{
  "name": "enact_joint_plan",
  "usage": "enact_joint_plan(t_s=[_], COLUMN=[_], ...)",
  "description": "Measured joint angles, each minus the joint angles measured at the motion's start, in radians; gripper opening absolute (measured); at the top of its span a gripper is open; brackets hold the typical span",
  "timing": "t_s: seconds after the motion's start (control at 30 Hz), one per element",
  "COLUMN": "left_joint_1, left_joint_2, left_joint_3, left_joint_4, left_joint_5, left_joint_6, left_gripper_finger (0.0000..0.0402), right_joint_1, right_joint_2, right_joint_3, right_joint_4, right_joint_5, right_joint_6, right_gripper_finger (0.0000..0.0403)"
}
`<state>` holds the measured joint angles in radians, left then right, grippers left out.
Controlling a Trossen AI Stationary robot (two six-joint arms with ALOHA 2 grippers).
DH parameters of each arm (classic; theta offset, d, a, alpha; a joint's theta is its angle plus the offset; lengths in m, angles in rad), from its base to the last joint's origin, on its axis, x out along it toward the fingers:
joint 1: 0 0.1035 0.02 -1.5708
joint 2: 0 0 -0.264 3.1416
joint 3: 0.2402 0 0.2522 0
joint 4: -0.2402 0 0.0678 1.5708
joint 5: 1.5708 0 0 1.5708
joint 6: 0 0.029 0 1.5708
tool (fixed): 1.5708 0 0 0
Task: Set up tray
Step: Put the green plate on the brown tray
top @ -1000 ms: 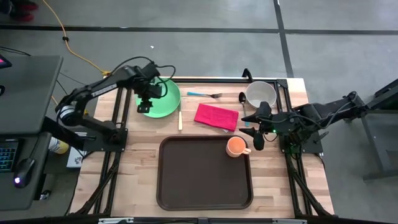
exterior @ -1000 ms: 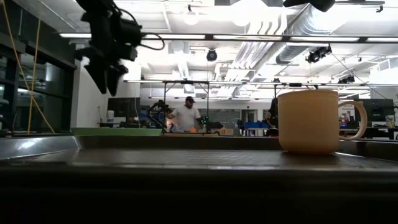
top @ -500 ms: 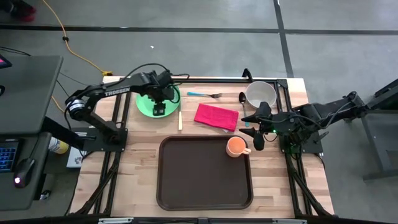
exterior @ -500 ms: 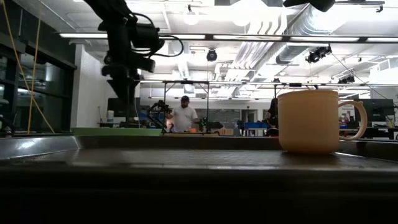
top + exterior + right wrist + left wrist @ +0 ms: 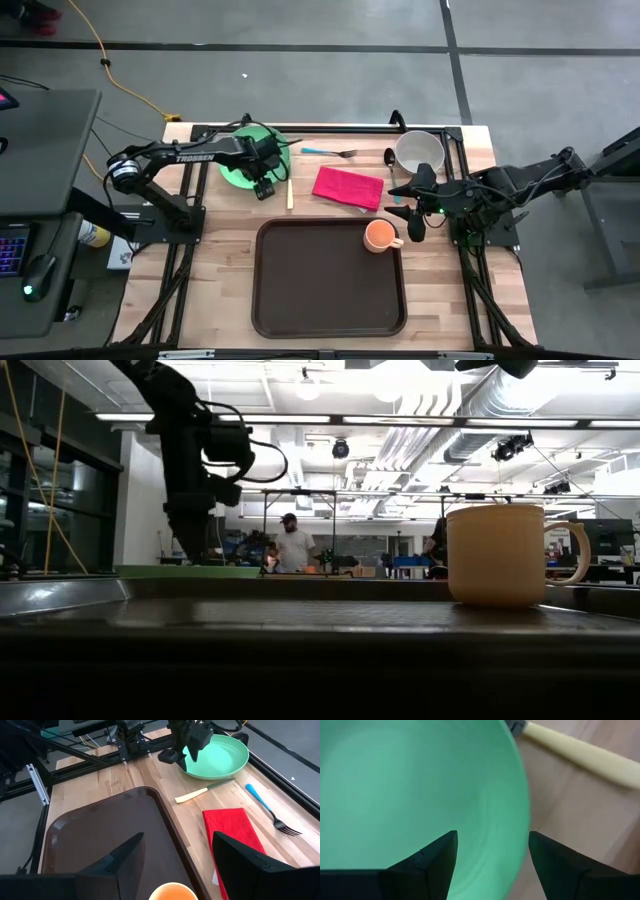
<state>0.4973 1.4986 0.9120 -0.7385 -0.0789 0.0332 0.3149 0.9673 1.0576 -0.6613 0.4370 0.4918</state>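
Note:
The dark brown tray [image 5: 330, 285] lies at the table's near middle, with an orange cup [image 5: 379, 236] standing in its far right corner. The round green plate [image 5: 235, 172] rests flat on the table's far left. My left gripper [image 5: 490, 865] is open and points down over the plate's near-right rim [image 5: 522, 835]. One finger [image 5: 430, 862] is over the plate's inside, the other [image 5: 555, 862] over the bare wood outside it. My right gripper [image 5: 180, 870] is open and waits just right of the cup [image 5: 172, 892]. My left gripper comes from above and stands astride the green plate's near-right rim [image 5: 522, 835], one finger inside and one outside. Whether either finger touches the plate, I cannot tell. The plate lies flat on the table.
A cream-handled knife [image 5: 290, 193] lies just right of the plate, close to the left gripper. A red napkin [image 5: 348, 187], a blue-handled fork [image 5: 328, 152], a spoon [image 5: 389, 157] and a white bowl [image 5: 419, 152] lie along the far side. A person [image 5: 293, 550] stands in the room behind.
My left gripper has moved from over the plate's middle toward the table's near right, to the plate's near-right rim, and has come down closer to it. The right arm, the tray and the cup have stayed still.

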Motion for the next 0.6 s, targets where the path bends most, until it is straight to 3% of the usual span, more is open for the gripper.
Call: enact_joint_plan(t_s=[0.13,0.6], left_joint_1=[-0.001,-0.007], left_joint_2=[-0.001,0.052], left_joint_3=[-0.013,-0.013], left_joint_4=[0.017,0.014], left_joint_5=[0.077,0.018], left_joint_6=[0.0,0.022], left_gripper_finger=[0.0278,0.0278], right_joint_1=[0.0,0.0], right_joint_2=[0.0,0.0], right_joint_3=[0.0,0.0], right_joint_4=[0.0,0.002], right_joint_5=[0.0,0.0], right_joint_6=[-0.003,-0.002], right_gripper_finger=[0.0209,0.0209])
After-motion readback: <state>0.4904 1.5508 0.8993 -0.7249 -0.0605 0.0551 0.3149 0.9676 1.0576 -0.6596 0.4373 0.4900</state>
